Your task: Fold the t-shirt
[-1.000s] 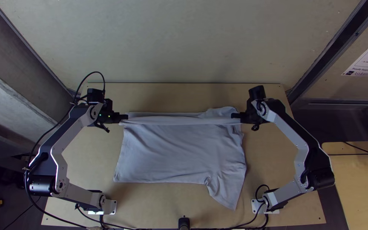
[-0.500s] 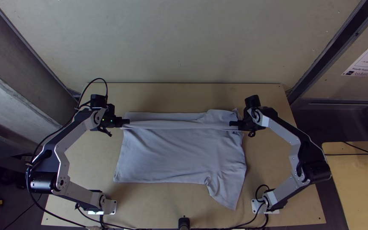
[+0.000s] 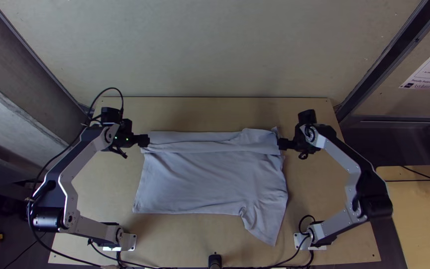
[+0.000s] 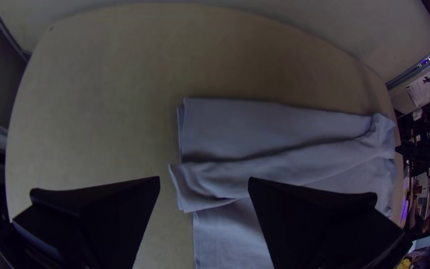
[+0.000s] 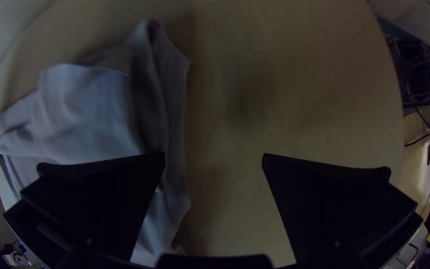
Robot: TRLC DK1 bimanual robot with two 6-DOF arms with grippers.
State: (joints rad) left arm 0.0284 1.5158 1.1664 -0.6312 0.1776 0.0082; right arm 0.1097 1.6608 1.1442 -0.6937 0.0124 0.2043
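Light wood made up the tabletop (image 3: 185,236), a pale panel (image 3: 210,50) beyond it; the left tool (image 4: 204,178) had its fingers wide apart by one end of a folded band (image 3: 200,146); the t-shirt (image 3: 205,182) lay mid-tabletop, that band across its far part, a sleeve-like corner (image 3: 267,224) jutting nearward at right; the right tool (image 5: 213,154), its fingers parted too, was by the band's other end. Skewing looked the likeliest trouble, should one side catch fewer layers; the left wrist view set out stacked edges that the top view merged into one outline.
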